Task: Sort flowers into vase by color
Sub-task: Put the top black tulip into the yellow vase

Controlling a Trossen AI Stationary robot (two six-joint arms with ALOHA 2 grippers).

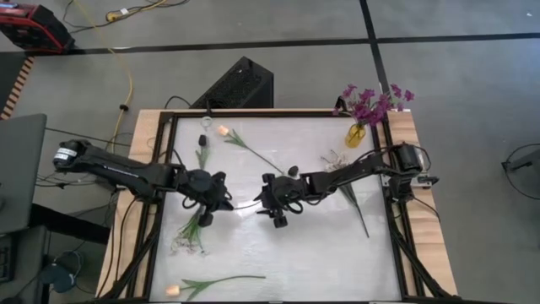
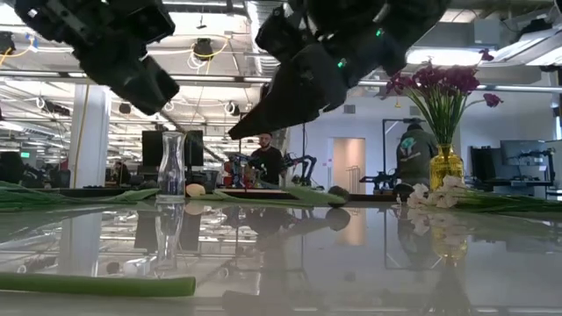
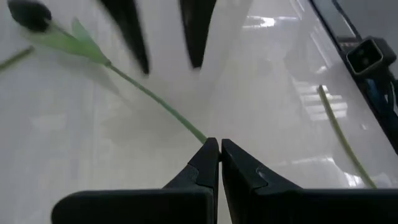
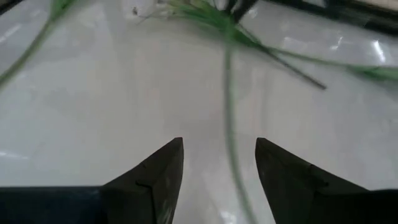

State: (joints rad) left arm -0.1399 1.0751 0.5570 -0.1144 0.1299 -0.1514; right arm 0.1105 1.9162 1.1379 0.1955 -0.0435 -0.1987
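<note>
A flower with a dark bud [image 3: 28,15] [image 1: 293,171] and a thin green stem [image 3: 155,99] lies between my two grippers. My left gripper [image 3: 219,146] [image 1: 228,203] is shut on the stem's free end. My right gripper [image 4: 219,155] [image 1: 263,203] faces it, open. Its fingers stand on either side of the same stem [image 4: 230,137] without visibly touching it. A yellow vase [image 1: 357,133] [image 2: 445,167] at the far right holds purple blossoms [image 1: 371,103]. A clear glass vase [image 2: 172,167] stands at the far left. My left gripper pinches the stem's free end [image 3: 202,135] between its two fingertips. The stem runs at a slant from the tips, off the fingers' line, toward the dark bud. The bud end seems to lie on the table.
A peach tulip [image 1: 224,131] lies at the far side and another [image 1: 173,290] at the near edge. White sprays lie under my left arm [image 1: 187,241] and beside my right arm [image 1: 333,159], the latter's stem [image 1: 361,215] trailing nearward. The wooden table frame [image 1: 405,245] borders the white top.
</note>
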